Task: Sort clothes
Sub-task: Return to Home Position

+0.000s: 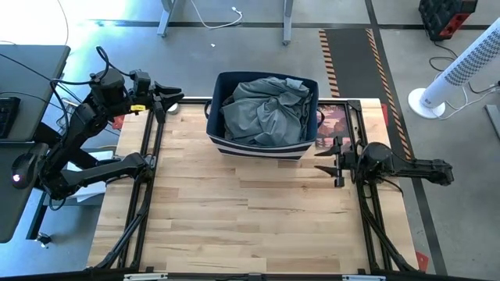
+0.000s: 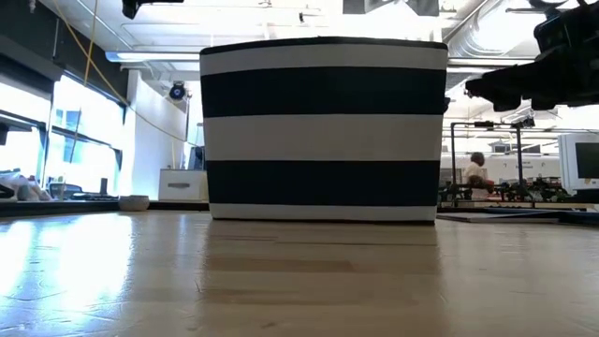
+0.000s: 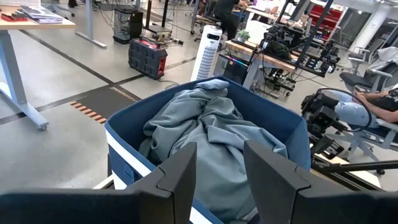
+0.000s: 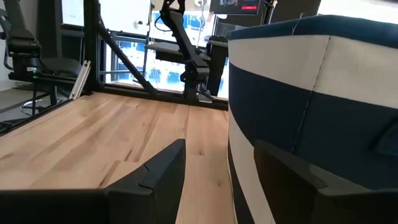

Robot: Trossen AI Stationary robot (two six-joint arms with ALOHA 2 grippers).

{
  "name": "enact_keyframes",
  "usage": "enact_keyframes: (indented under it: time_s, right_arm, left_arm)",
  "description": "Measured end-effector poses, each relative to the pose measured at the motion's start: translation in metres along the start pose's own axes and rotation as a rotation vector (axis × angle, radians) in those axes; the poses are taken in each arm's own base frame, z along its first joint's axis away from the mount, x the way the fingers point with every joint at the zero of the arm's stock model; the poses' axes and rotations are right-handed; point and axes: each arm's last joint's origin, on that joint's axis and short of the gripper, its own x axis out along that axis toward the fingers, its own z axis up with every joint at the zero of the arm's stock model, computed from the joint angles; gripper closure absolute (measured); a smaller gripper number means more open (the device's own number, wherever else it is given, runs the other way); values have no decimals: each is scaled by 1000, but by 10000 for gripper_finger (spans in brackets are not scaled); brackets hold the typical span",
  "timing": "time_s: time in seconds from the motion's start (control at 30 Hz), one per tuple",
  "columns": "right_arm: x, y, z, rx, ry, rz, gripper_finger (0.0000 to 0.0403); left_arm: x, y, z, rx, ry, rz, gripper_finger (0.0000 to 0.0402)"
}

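A navy bin with white stripes (image 1: 263, 117) stands at the far middle of the wooden table, its base on the boards. Crumpled grey-green clothes (image 1: 267, 108) fill it to the rim, seen close up as clothes (image 3: 211, 134) in the left wrist view. My left gripper (image 1: 173, 101) hangs open in the air left of the bin, pointing at it, with nothing between its fingers (image 3: 183, 177). My right gripper (image 1: 328, 158) stands open low by the bin's near right corner, its fingers (image 4: 165, 171) empty beside the striped wall (image 4: 298, 112).
Dark arm frames run along both sides of the table (image 1: 250, 218). A white tower fan (image 1: 461, 70) stands on the floor at the far right. A desk with a keyboard (image 1: 8, 109) is on the left. Bare boards lie in front of the bin.
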Motion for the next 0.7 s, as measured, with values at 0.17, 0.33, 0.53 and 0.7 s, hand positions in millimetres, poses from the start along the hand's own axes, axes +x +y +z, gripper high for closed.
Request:
enact_keyframes:
  time_s: [0.17,0.33,0.53,0.7]
  right_arm:
    - [0,0,0,0,1,0,215]
    - [0,0,0,0,3,1,215]
    - [0,0,0,1,3,1,215]
    - [0,0,0,0,3,1,215]
  left_arm:
    - [0,0,0,0,0,0,271]
    - [0,0,0,0,0,0,271]
    - [-9,-7,-4,117,14,-32,268]
    - [-12,-25,-21,330,-20,-210,243]
